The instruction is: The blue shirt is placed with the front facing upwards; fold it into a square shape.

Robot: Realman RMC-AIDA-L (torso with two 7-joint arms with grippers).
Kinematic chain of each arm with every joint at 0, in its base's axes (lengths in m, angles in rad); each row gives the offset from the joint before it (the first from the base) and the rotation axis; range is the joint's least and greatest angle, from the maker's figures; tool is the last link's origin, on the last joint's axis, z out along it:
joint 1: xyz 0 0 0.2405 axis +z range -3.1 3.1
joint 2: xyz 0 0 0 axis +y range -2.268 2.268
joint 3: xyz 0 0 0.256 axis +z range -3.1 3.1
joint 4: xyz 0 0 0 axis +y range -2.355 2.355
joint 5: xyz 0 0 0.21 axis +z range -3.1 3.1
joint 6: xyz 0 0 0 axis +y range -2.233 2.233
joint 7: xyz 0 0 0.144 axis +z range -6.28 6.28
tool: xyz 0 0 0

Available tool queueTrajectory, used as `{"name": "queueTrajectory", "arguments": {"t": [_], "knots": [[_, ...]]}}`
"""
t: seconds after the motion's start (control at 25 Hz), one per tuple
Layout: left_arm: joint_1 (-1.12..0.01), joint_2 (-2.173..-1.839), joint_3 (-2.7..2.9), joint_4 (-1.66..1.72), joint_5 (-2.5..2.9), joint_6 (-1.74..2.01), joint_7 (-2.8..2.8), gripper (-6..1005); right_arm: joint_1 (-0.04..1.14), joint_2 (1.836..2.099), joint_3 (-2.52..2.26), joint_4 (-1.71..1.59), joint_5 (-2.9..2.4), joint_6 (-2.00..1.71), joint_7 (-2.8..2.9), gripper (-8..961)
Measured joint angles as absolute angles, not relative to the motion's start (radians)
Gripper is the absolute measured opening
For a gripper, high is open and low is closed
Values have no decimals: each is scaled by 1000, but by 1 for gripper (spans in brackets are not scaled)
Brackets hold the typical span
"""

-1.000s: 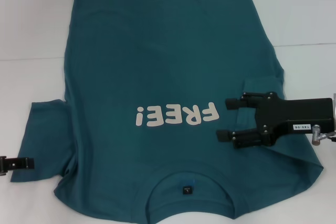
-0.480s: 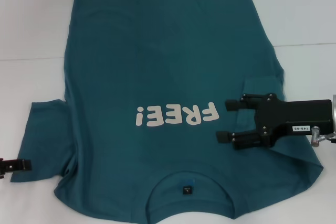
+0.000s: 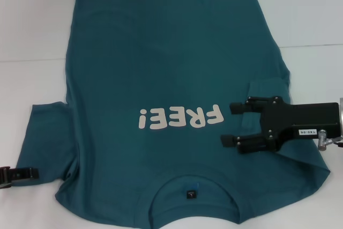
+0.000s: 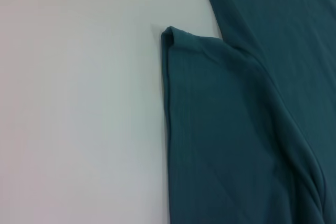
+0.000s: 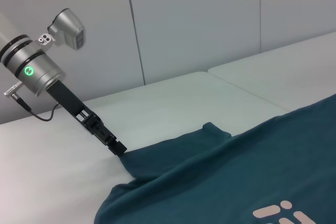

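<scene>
**Left pincer shifts along the sleeve edge; shirt unchanged**

Since the earlier frames the left pincer (image 3: 21,174) has slid a little toward the shirt and nearer the robot at the left sleeve's hem, while the right pincer (image 3: 231,124) and the cloth have stayed where they were.

The white surface (image 3: 311,14) is smooth and matte, with a faint seam running across it. On it lies the blue shirt (image 3: 161,63), a soft teal knit spread flat with the front up, collar toward the robot and hem at the far side. Its body forms a broad, nearly rectangular panel with only shallow creases. The left sleeve (image 3: 45,140) lies spread out to the side as a flat flap; the right sleeve is folded in over the body. Cream block letters reading "FREE!" (image 3: 179,117) cross the chest, and a small dark label (image 3: 189,194) sits inside the round, ribbed neckline.

The right pincer, black and angular, hovers over the folded right sleeve with its two fingers held apart. The left pincer is a slim black tip at the corner of the left sleeve's hem; whether it is clamped on the cloth I cannot tell.
</scene>
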State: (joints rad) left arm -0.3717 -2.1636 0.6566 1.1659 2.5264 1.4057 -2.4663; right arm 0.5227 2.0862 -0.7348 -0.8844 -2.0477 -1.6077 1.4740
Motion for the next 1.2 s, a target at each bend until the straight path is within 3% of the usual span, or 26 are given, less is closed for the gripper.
{"name": "queueTrajectory", "arguments": {"t": [1.2], "knots": [[-374, -2160, 655, 1166, 2526, 1390, -2472, 843, 521, 2086, -735, -885, -2049, -1606, 1468, 928]]}}
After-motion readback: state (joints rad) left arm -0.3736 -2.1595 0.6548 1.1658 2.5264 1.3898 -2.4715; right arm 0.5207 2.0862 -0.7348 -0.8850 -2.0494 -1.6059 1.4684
